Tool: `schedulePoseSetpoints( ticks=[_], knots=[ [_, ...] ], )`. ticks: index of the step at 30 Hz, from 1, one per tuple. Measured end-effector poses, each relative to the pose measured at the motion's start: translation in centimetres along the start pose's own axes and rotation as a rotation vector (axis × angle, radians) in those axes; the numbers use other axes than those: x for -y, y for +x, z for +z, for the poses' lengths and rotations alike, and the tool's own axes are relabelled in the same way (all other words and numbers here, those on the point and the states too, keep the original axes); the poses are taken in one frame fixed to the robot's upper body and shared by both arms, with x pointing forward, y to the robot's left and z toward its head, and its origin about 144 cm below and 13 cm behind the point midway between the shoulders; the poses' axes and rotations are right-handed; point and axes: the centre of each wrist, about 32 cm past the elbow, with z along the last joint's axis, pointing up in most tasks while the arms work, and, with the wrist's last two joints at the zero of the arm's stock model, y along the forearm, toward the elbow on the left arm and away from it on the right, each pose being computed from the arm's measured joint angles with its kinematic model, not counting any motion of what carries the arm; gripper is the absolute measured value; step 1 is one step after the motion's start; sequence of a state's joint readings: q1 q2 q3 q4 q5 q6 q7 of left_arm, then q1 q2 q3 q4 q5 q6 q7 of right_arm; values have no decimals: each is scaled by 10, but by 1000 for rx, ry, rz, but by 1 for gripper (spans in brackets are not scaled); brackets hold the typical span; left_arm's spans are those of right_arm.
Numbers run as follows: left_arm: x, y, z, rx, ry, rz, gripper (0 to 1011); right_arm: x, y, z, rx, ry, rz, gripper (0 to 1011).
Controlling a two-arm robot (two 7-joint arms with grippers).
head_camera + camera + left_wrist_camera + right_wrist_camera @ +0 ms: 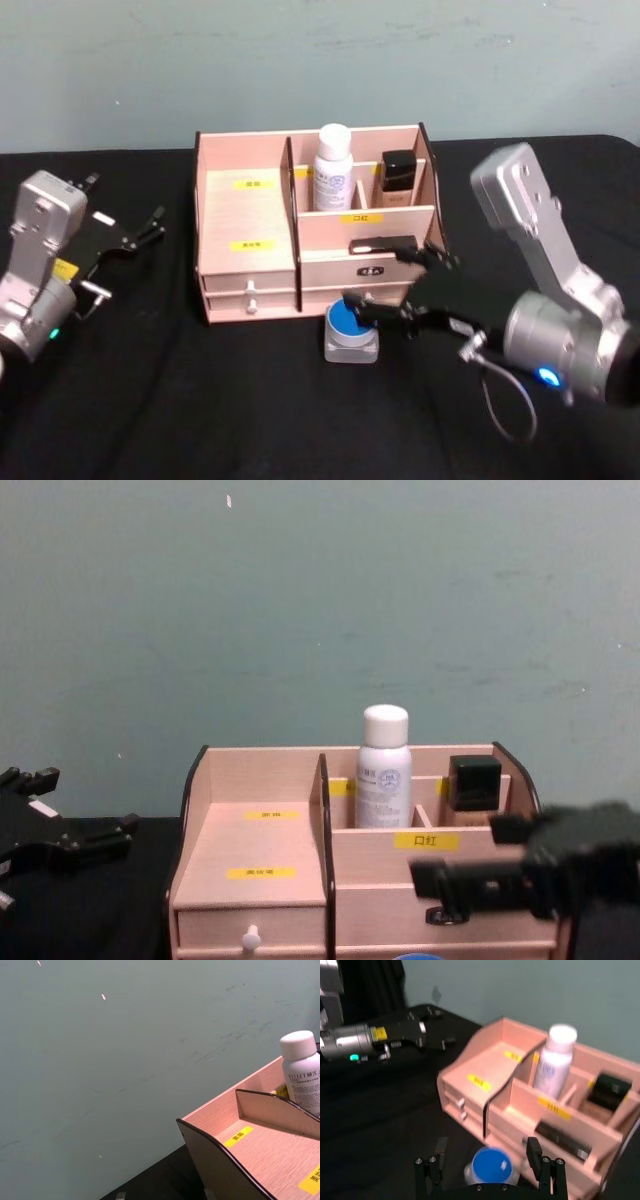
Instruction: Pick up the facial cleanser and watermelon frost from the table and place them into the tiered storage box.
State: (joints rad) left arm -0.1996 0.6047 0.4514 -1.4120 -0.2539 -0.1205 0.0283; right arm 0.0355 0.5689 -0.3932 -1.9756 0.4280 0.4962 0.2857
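I had the right gripper [398, 287] spread wide, its fingers well above the blue-lidded watermelon frost [351, 338] and not closed on it. The jar stood on the table [150, 400] just in front of the tiered storage box [250, 215], which sat toward the back edge. The facial cleanser [332, 168] stood upright in a rear compartment. The left gripper [145, 228] sat open and empty near the left edge.

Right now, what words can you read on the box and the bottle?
"口红": yellow label on the tiered storage box, below the white bottle.
"BELLET", as best I can read it: on the white bottle.
The other yellow labels and the bottle's small print: too blurred to read.
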Motion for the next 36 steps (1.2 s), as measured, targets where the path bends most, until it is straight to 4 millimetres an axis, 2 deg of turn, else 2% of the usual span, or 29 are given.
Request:
schedulePoseSetpoints(
  ticks=[8,17,36],
  knots=[
    [0,0,0,0,0,0,1009,9,-17,-27,-74,-97,-20,1002],
    [0,0,0,0,0,0,1009,-3,-20,-43,-97,-162,-26,1003],
    [0,0,0,0,0,0,1009,-36,-10,-44,-50,-172,-23,1003]
  ],
)
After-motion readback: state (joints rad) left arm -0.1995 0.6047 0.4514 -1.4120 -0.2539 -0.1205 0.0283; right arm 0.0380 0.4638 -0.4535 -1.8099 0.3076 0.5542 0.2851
